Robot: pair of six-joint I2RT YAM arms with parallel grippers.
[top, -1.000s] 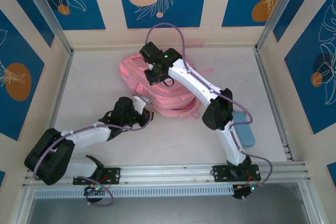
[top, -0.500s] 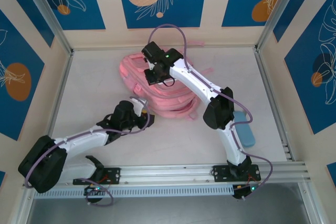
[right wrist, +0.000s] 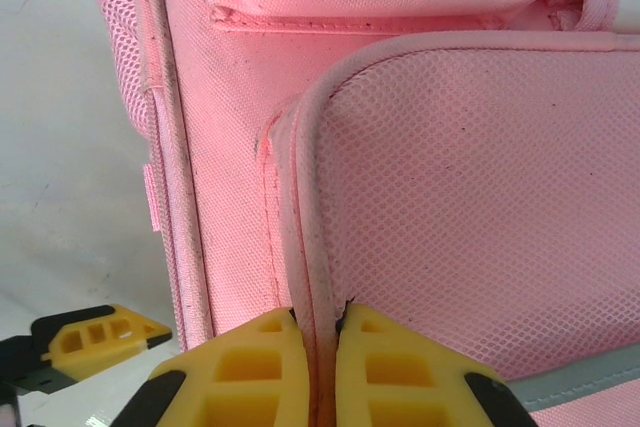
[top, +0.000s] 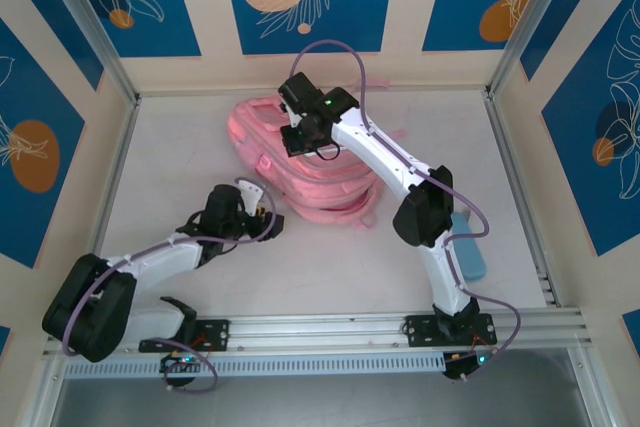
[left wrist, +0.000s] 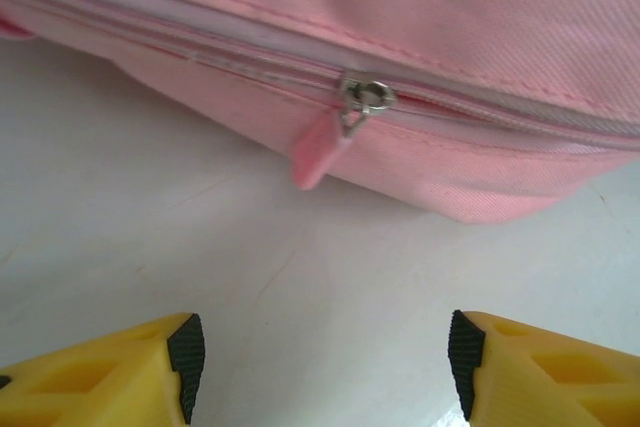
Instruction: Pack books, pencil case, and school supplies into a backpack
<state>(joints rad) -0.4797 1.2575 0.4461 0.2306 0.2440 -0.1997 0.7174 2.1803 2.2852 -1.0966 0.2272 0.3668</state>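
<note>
- The pencil case lies unpacked on the table, well apart from the backpack.
- The left gripper is held spread before the zip pull, likely for a grasp.
- The backpack is steadied by the right gripper, pinched on the mesh panel edging.

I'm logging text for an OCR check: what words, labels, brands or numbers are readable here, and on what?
None readable. The backpack shows plain pink fabric, mesh and a zip pull, with no logo visible. The pencil case is plain light blue. The wall panels carry only leaf and circle patterns.
</note>
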